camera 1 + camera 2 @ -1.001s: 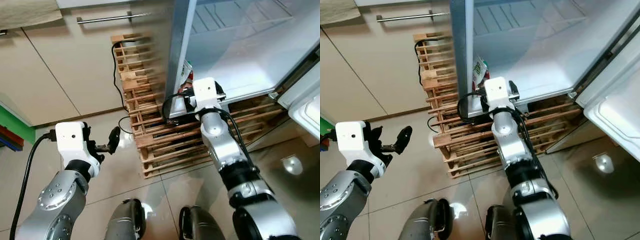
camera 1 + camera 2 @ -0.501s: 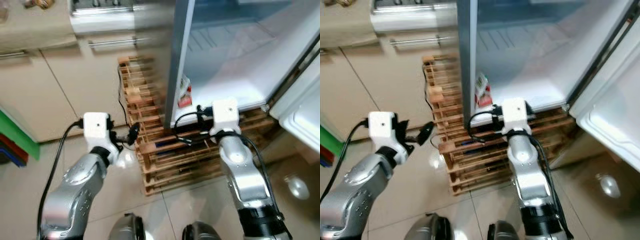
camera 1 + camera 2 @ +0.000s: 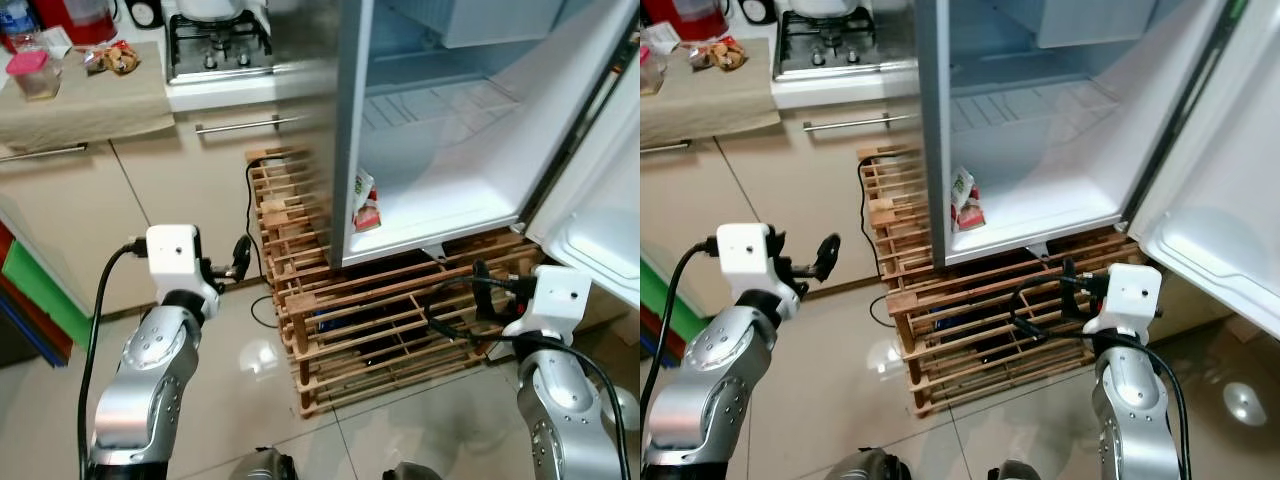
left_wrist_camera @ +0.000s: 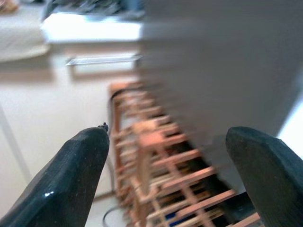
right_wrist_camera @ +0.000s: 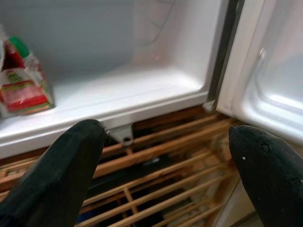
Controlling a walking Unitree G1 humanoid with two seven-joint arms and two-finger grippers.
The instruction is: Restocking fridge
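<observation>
The open fridge (image 3: 455,190) has a smooth, glossy white plastic lining and a brushed grey metal side wall, and it stands on a rough, unfinished pale wooden pallet (image 3: 370,320). A glossy red-and-green printed plastic packet (image 3: 365,200) lies on the fridge floor. The beige floor tiles (image 3: 250,400) are polished and reflective, the cream cabinet fronts (image 3: 110,210) smooth and matt with a bare metal bar handle (image 3: 245,126).

A wooden pallet (image 3: 370,330) lies on the tiled floor (image 3: 230,420). At eleven o'clock, a gas hob (image 3: 215,45) tops the counter beside a beige cloth (image 3: 85,100).
</observation>
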